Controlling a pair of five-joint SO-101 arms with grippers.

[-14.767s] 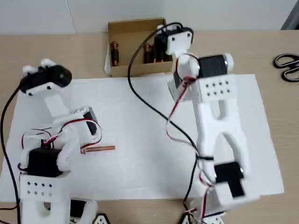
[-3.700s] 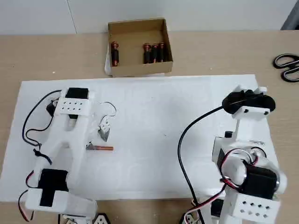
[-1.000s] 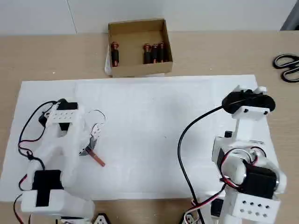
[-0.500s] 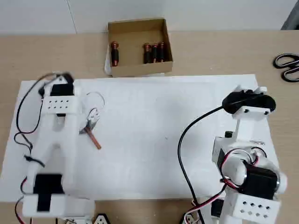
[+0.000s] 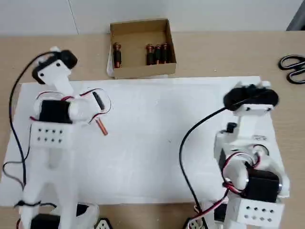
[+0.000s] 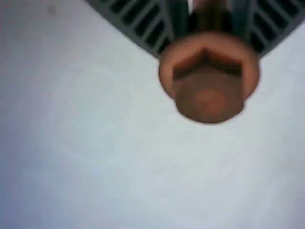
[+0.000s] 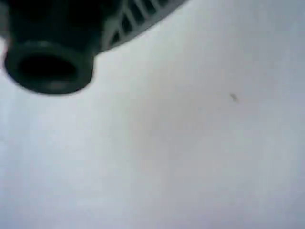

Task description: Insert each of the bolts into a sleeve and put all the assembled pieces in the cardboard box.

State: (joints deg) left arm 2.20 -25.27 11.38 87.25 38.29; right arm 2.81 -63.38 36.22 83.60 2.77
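Observation:
My left gripper [image 5: 97, 116] is shut on a copper bolt [image 5: 101, 127], held above the left part of the white sheet [image 5: 157, 143]. In the left wrist view the bolt's hex head [image 6: 208, 83] faces the camera between the dark ribbed fingers [image 6: 138, 19]. My right arm [image 5: 250, 143] stands folded at the right side of the sheet. In the right wrist view its gripper [image 7: 52, 24] is shut on a black sleeve [image 7: 47, 67], whose open bore shows. The cardboard box [image 5: 139, 27] at the far edge holds several assembled pieces [image 5: 157, 54].
Scissors [image 5: 293, 67] lie on the wooden table at the far right. Cables loop around both arms. The middle of the white sheet lies bare between the two arms, and the box stands just beyond its far edge.
The left arm has raised the bolt off the sheet and carried it away from the near edge, turning its wrist. The right arm has shifted only slightly.

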